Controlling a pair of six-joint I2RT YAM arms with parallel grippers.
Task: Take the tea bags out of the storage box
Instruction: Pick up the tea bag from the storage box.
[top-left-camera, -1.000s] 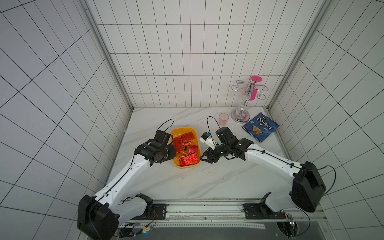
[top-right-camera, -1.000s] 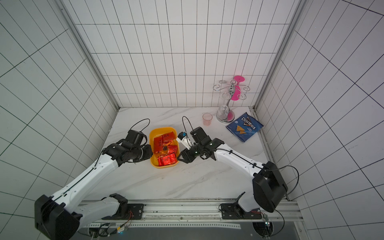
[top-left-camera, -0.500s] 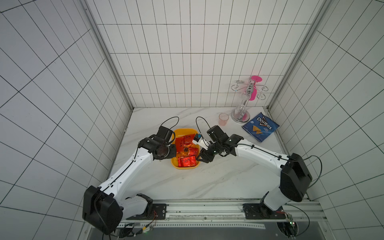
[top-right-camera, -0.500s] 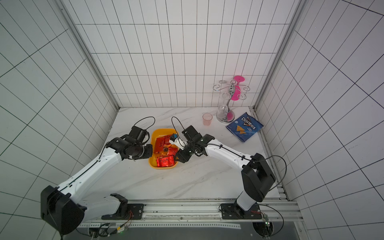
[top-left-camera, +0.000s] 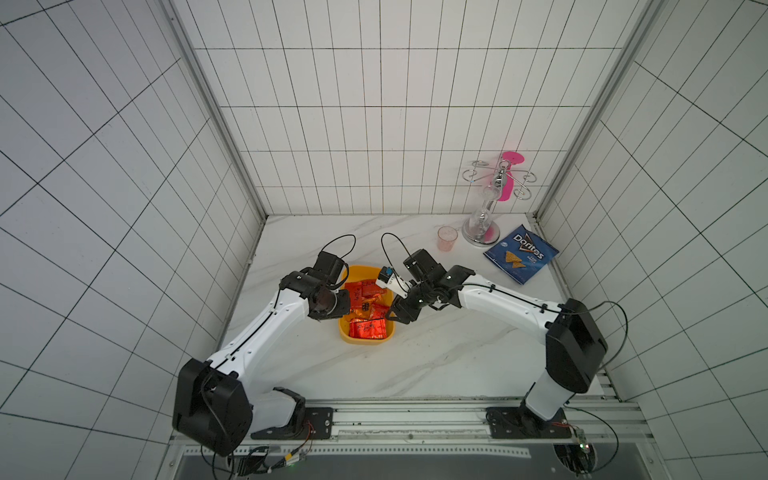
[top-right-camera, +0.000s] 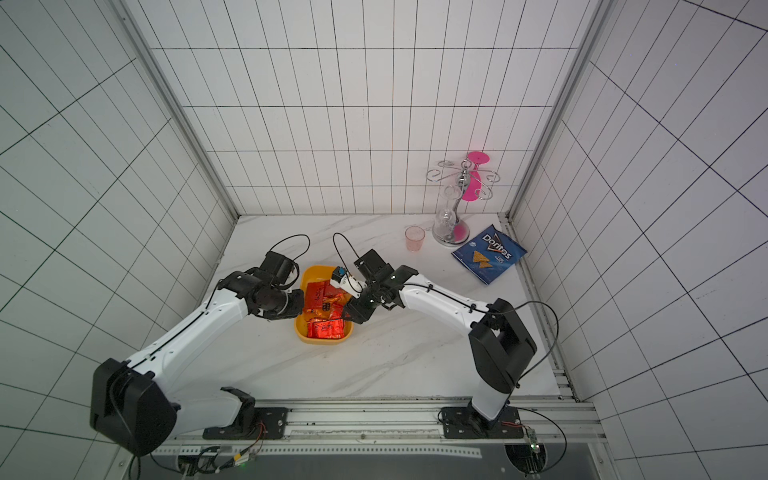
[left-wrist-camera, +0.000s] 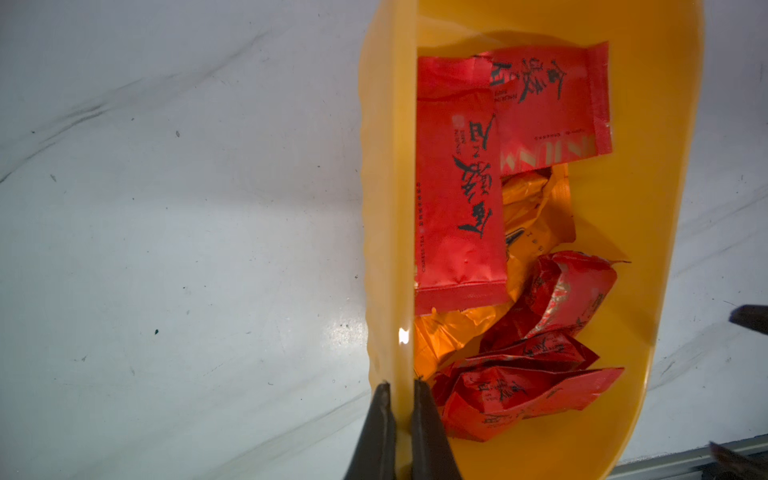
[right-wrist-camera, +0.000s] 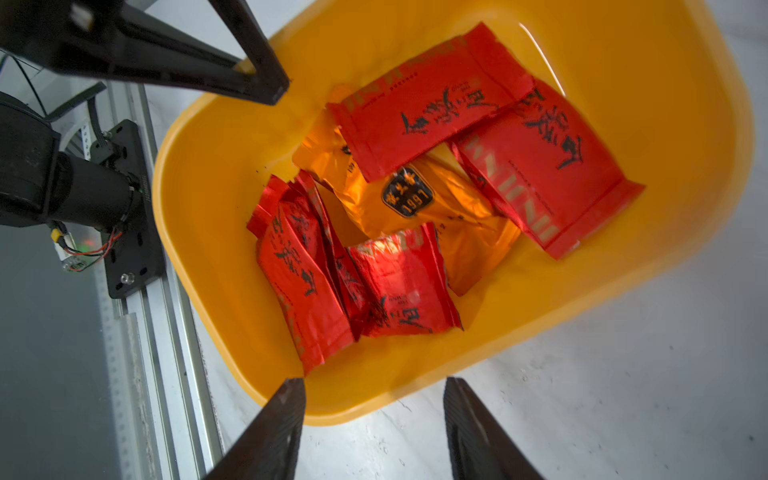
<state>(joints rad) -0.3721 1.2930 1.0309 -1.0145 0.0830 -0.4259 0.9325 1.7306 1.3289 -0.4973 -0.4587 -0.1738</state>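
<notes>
Left pincer (left-wrist-camera: 398, 386) clamped on storage box (left-wrist-camera: 386, 208) wall, tea bags (left-wrist-camera: 457, 187) heaped inside just beyond, right pincer (right-wrist-camera: 372, 380) parted, empty, at opposite rim, both arms angled inward.

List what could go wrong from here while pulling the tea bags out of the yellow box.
1. The tea bags overlap, with red ones lying over the orange tea bag, so the open right gripper may pinch two at once or slip on the foil.
2. The left gripper clamps only one wall of the storage box; a downward push could tip or drag it.
3. Both grippers are close together at the box and might collide.
</notes>
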